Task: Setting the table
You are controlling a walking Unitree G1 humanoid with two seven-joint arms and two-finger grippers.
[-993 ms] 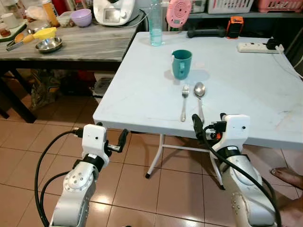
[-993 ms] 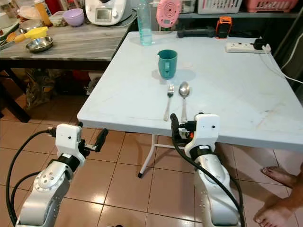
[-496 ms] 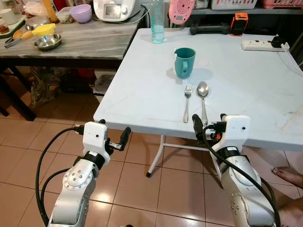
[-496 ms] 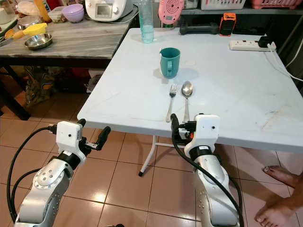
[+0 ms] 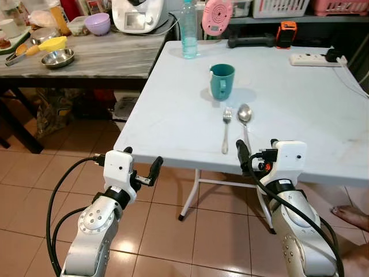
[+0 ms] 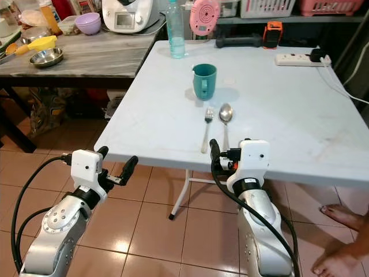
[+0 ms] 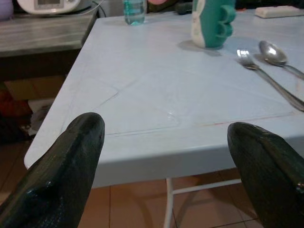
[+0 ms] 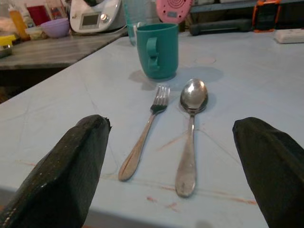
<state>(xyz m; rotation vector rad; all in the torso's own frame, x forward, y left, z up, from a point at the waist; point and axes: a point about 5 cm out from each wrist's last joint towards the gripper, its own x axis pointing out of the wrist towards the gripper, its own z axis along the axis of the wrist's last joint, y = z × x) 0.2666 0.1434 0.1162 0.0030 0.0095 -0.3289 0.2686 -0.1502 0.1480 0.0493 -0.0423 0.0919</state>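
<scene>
Fork [image 5: 225, 130] and spoon [image 5: 244, 118] unmoved; both grippers still empty.

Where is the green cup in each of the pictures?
Left eye view: the green cup stands mid-table, behind the fork.
Right eye view: upper middle.
Left wrist view: top edge, right of centre.
Right wrist view: top, left of centre.
Shared landmark: the fork and spoon just in front of it.

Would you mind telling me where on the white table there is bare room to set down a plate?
The white table is bare left of the fork, between the teal mug and the near edge. The wide stretch right of the spoon, below the power strip, is free too. The fork, spoon and mug crowd the middle; the water bottle takes the far left corner.
</scene>
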